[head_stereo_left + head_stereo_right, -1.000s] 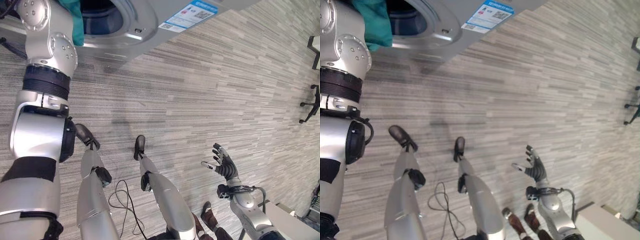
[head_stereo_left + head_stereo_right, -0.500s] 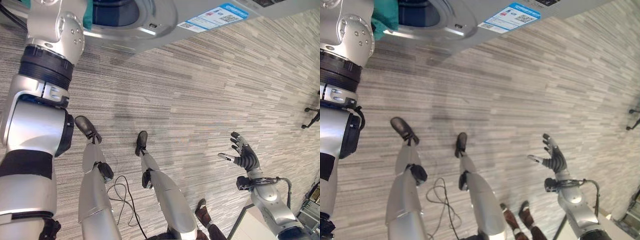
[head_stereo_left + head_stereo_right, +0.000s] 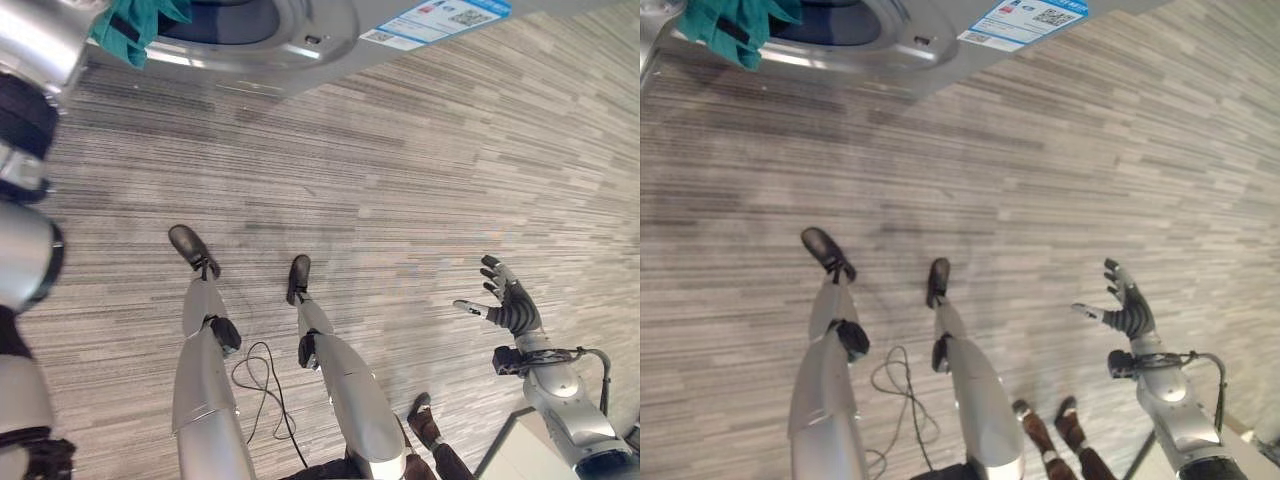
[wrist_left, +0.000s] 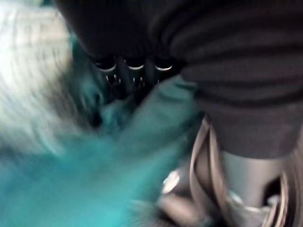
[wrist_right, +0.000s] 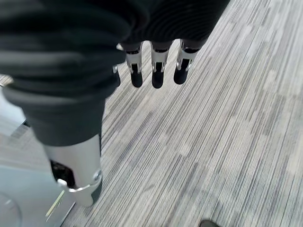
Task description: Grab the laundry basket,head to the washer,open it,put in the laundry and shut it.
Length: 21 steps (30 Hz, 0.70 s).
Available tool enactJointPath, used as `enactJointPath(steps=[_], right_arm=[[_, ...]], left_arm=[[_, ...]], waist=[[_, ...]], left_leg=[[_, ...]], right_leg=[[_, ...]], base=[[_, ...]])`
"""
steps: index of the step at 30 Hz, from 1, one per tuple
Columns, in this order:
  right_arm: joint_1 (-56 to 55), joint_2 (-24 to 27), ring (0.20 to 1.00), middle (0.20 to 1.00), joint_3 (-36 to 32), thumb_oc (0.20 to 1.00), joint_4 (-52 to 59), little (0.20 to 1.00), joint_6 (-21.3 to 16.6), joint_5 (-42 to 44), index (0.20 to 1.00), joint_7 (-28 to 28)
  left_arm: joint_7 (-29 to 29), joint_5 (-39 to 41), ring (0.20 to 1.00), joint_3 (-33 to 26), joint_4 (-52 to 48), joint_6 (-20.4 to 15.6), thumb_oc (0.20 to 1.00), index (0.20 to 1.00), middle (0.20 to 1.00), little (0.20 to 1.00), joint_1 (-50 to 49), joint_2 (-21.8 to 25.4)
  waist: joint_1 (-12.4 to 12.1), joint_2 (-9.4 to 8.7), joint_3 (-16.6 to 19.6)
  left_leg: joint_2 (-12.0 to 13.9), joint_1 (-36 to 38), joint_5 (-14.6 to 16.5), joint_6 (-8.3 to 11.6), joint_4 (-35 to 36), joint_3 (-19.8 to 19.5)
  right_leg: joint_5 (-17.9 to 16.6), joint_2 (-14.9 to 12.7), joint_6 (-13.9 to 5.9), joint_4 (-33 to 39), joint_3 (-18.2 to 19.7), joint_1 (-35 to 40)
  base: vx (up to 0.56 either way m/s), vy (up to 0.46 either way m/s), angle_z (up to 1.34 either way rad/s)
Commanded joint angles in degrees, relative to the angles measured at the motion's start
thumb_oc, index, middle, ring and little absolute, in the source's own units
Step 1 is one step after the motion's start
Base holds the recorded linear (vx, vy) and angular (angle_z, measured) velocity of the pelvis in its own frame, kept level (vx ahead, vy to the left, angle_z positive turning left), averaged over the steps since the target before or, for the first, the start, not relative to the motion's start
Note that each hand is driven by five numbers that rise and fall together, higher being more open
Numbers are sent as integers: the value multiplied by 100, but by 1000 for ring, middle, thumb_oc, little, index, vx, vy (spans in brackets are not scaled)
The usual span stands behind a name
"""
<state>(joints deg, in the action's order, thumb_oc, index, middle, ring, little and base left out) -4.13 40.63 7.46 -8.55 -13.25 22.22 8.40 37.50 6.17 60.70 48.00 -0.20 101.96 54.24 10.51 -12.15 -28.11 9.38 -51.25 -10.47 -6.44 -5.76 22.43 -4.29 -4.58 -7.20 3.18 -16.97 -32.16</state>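
1. Left robot hand (image 4: 137,80) up at the washer (image 3: 300,45), right against the teal laundry (image 3: 135,25); fingers sunk in the cloth, so cannot tell if curled or straight.
2. Laundry draped over the rim of the open washer hole, likely being pushed in.
3. Right robot hand (image 3: 508,305) spread wide, holding nothing, well above the floor (image 3: 420,170), far from the washer, likely kept out of the way.

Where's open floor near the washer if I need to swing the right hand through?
Bare carpet runs from the washer down to the right hand, which hangs open. It is crowded at the drum opening, where teal laundry hangs, and by a person's shoes below.
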Motion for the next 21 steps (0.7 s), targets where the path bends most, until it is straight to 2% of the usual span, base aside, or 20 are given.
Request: enactJointPath(steps=[1, 3, 5, 6, 8, 10, 12, 15, 18, 21], right_arm=[[-593, -78, 1000, 1000, -483, 1000, 64, 1000, -110, 37, 1000, -47], [-597, -181, 1000, 1000, -433, 1000, 44, 1000, -135, 48, 1000, -95], [-655, -276, 1000, 1000, -313, 1000, 7, 1000, -157, 49, 1000, -191], [-659, -264, 1000, 1000, -307, 1000, 6, 1000, -159, 47, 1000, -191], [-722, -306, 1000, 1000, -312, 1000, 26, 1000, -236, -32, 1000, -244], [-763, -345, 1000, 1000, -332, 1000, -8, 1000, -234, -101, 1000, -233], [-772, -380, 1000, 1000, -352, 1000, -16, 1000, -232, -151, 1000, -207], [-817, -419, 1000, 1000, -443, 1000, 7, 1000, -202, -181, 1000, -168], [-819, -563, 1000, 1000, -509, 1000, -6, 1000, -152, -192, 1000, -161], [-815, -709, 1000, 1000, -484, 1000, -52, 1000, -101, -248, 1000, -181]], left_arm=[[111, -1692, 1000, -723, -694, -96, 1000, 1000, 1000, 1000, 1524, -65], [39, -2267, 1000, -652, -1296, -137, 1000, 1000, 1000, 1000, 1270, 216], [-179, -3109, 1000, -841, -2368, -217, 1000, 1000, 1000, 1000, 444, 766], [-194, -3134, 1000, -900, -2417, -203, 1000, 1000, 1000, 1000, 380, 789], [-526, -3823, 1000, -1075, -3461, -438, 1000, 1000, 1000, 1000, -476, 1315], [-782, -4104, 1000, -1378, -4008, -589, 1000, 1000, 1000, 1000, -1097, 1447], [-909, -4225, 1000, -1566, -4299, -643, 1000, 1000, 1000, 1000, -1408, 1488], [-1368, -4100, 1000, -1854, -4887, -913, 1000, 1000, 1000, 1000, -1987, 1418], [-1830, -3459, 1000, -2148, -5405, -1271, 1000, 1000, 1000, 1000, -2588, 1313], [-2047, -3193, 1000, -2348, -5754, -1426, 1000, 1000, 1000, 1000, -3041, 1357]], waist=[[-111, 9, 528], [-178, 29, 514], [-227, 31, 486], [-216, 36, 497], [-306, 33, 444], [-334, 48, 415], [-348, 73, 403], [-386, 128, 346], [-450, 202, 243], [-516, 230, 186]], left_leg=[[-219, 223, 1223, 586, -174, -36], [-221, 236, 1230, 605, -178, -81], [-199, 265, 1240, 618, -180, -132], [-199, 263, 1225, 616, -179, -124], [-178, 300, 1228, 638, -161, -181], [-164, 319, 1219, 642, -157, -199], [-157, 323, 1196, 640, -150, -203], [-157, 336, 1166, 647, -145, -239], [-178, 377, 1115, 674, -128, -279], [-183, 417, 1071, 681, -125, -288]], right_leg=[[91, -255, -309, -304, -125, 911], [182, -238, -274, -350, -138, 902], [309, -224, -209, -417, -141, 875], [311, -226, -202, -418, -144, 871], [422, -215, -154, -470, -163, 839], [484, -218, -118, -516, -171, 810], [518, -216, -97, -542, -185, 785], [627, -212, -50, -618, -202, 741], [695, -213, -23, -683, -242, 725], [768, -208, 25, -715, -262, 745]], base=[[0, -31, 7], [1, -16, 14], [-3, 0, 11], [-1, 2, 6], [0, 0, 0], [0, 0, 0], [-6, 1, 2], [-11, -2, 31], [-11, -8, 32], [-20, -3, -39]])
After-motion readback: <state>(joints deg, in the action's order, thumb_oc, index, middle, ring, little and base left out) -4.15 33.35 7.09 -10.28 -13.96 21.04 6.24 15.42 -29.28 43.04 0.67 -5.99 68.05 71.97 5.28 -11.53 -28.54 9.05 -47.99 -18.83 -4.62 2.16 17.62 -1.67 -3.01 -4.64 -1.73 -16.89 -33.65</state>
